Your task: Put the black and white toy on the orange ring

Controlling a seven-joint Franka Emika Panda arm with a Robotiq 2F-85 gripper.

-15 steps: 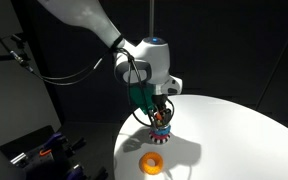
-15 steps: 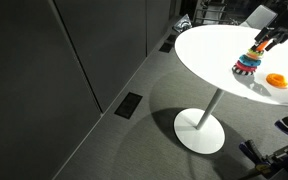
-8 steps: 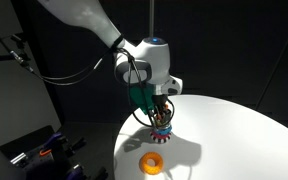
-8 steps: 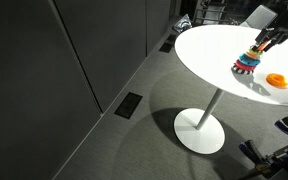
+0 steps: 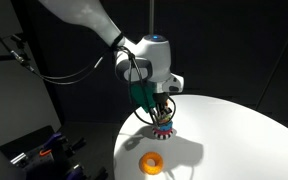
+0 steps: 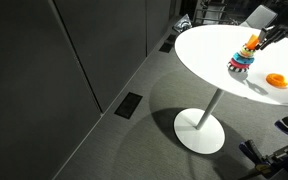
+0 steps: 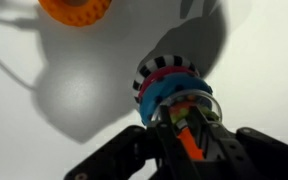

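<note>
A stacking toy stands on the white round table (image 5: 239, 130). Its black and white toy (image 7: 162, 68) is the striped piece at the base, under a blue ring (image 7: 172, 95) and around an orange peg (image 7: 188, 132). My gripper (image 7: 189, 128) comes down from above and is shut on that peg. In both exterior views the stack (image 5: 164, 126) (image 6: 240, 62) sits below the gripper (image 5: 161, 108) (image 6: 256, 40) and stands upright. The orange ring (image 5: 152, 160) (image 6: 276, 80) (image 7: 76, 9) lies flat on the table, a short way from the stack.
The table edge (image 6: 199, 72) curves close to the ring and stack. A white pedestal foot (image 6: 200, 131) stands on grey carpet. Dark panels surround the scene, and dark equipment (image 5: 36, 150) sits beside the table.
The jaws have closed onto the orange peg. The stack has shifted a little across the table away from the orange ring.
</note>
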